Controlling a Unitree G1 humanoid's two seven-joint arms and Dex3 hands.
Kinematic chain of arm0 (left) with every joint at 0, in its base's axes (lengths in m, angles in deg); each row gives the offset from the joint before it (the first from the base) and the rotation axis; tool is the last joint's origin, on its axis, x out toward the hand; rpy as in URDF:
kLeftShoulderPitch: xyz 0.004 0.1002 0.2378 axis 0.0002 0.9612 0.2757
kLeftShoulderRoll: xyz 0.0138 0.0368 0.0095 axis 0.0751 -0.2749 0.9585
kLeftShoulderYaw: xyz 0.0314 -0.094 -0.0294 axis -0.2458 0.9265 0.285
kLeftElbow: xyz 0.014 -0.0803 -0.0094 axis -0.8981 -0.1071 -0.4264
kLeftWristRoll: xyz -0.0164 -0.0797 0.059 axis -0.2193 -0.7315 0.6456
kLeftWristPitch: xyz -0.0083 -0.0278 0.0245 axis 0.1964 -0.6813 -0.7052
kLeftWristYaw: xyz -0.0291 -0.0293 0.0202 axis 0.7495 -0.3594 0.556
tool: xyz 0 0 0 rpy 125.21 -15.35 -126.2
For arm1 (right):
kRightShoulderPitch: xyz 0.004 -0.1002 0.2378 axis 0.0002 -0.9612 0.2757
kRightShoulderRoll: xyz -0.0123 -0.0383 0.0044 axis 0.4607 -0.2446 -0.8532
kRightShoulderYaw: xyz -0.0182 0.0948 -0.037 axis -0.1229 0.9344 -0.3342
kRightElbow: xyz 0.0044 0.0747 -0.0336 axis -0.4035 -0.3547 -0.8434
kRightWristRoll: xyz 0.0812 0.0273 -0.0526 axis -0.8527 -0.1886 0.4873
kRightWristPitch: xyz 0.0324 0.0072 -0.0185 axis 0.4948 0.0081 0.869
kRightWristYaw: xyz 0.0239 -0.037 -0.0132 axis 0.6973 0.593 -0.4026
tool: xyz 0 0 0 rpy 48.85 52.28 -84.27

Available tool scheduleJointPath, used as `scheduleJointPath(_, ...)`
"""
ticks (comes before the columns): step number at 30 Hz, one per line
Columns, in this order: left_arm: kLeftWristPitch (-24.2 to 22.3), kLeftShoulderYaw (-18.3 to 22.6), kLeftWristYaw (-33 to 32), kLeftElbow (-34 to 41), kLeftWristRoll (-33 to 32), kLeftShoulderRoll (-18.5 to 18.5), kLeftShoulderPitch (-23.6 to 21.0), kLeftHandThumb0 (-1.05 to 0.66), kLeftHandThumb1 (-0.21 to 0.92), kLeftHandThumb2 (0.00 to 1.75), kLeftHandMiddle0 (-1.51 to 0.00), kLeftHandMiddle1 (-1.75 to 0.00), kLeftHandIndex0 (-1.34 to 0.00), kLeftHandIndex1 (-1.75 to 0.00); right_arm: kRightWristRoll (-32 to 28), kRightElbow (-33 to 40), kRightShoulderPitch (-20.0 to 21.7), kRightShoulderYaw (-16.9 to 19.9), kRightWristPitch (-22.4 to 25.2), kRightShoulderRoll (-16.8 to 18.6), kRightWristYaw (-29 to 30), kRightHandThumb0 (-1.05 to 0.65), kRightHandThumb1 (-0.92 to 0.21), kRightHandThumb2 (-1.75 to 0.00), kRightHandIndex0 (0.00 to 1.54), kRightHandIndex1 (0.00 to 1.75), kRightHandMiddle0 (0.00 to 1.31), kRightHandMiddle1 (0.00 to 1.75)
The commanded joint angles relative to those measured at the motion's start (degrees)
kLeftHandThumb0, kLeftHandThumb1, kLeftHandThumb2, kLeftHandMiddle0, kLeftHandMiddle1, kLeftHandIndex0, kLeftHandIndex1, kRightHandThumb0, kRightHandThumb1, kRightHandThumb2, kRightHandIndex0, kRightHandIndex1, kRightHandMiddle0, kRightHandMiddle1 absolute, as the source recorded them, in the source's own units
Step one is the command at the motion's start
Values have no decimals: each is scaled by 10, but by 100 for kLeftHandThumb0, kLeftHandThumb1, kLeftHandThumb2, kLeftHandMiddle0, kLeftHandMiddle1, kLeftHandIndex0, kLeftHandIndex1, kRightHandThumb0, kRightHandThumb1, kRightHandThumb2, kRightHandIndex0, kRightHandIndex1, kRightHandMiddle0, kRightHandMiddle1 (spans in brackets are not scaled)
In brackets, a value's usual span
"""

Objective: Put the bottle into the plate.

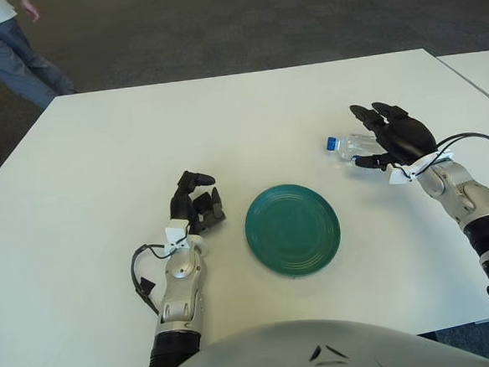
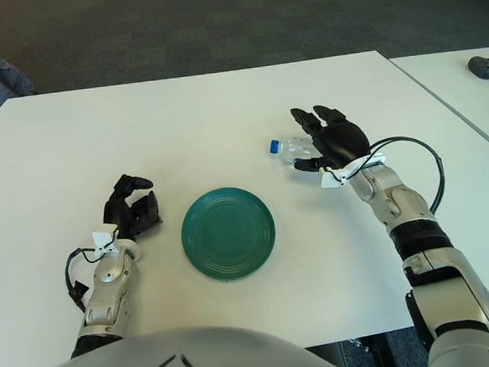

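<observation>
At about 11 o'clock in your view, beyond the far corner of the white surface (image 1: pixel 100 160), a person (image 1: pixel 8 49) in grey trousers is standing on the dark carpet, only partly in frame. Moving right, your left robot hand (image 1: pixel 197 205) is showing at roughly 9 o'clock from the green plate (image 1: pixel 292 229), just beside its rim but not touching it; its dark fingers (image 1: pixel 196 182) are curling inward together and gripping nothing, and a black cable (image 1: pixel 140 271) is looping out from the wrist below it. The plate itself is lying flat near the middle of the surface, close to your edge, and nothing is sitting in it. Continuing right, the clear bottle (image 1: pixel 353 148) is lying on its side at about 1 o'clock from the plate and well apart from it, with its blue cap (image 1: pixel 331 144) pointing toward 9 o'clock. Your right robot hand (image 1: pixel 395 138) is reaching over the bottle's base end from the 3 o'clock side, with the upper fingers (image 2: pixel 310 119) spreading apart and pointing toward 11 o'clock above the bottle, and one lower finger sitting against the bottle's near side; the hand is not clamping on the bottle, and whether the palm is pressing on it you cannot tell. A black cable (image 1: pixel 486 162) is arching from that wrist toward 4 o'clock. At the far right, a second white table (image 2: pixel 465 92) is standing beside yours, carrying a dark object (image 2: pixel 486 67) at its far edge.
</observation>
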Motion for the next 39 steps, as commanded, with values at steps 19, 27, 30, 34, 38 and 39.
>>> scheduleJointPath(19,6,-29,-24,0,25,-17,5,-48,35,128,-123,-175,-60,-175,-103,41,-13,5,-31,-26,-124,-105,-92,-61,0,0,0,0)
scheduleJointPath(27,14,-44,-30,3,32,-20,6,-47,35,127,-124,-175,-59,-175,-105,39,-19,5,-39,-29,-127,-105,-92,-62,0,0,0,0)
scheduleJointPath(30,13,-49,-31,8,30,-22,8,-47,36,126,-126,-175,-58,-175,-113,40,-24,7,-47,-30,-131,-105,-92,-62,0,0,0,0)
scheduleJointPath(34,11,-55,-33,19,29,-23,12,-47,36,126,-128,-175,-58,-175,-126,43,-34,11,-57,-29,-138,-105,-92,-62,0,0,0,0)
scheduleJointPath(38,9,-63,-34,35,26,-25,19,-47,36,127,-129,-175,-59,-175,-143,44,-45,11,-65,-25,-147,-105,-92,-61,0,0,0,0)
scheduleJointPath(39,8,-65,-34,39,26,-26,21,-48,35,128,-129,-175,-59,-175,-146,44,-48,10,-65,-23,-148,-105,-92,-61,0,0,0,0)
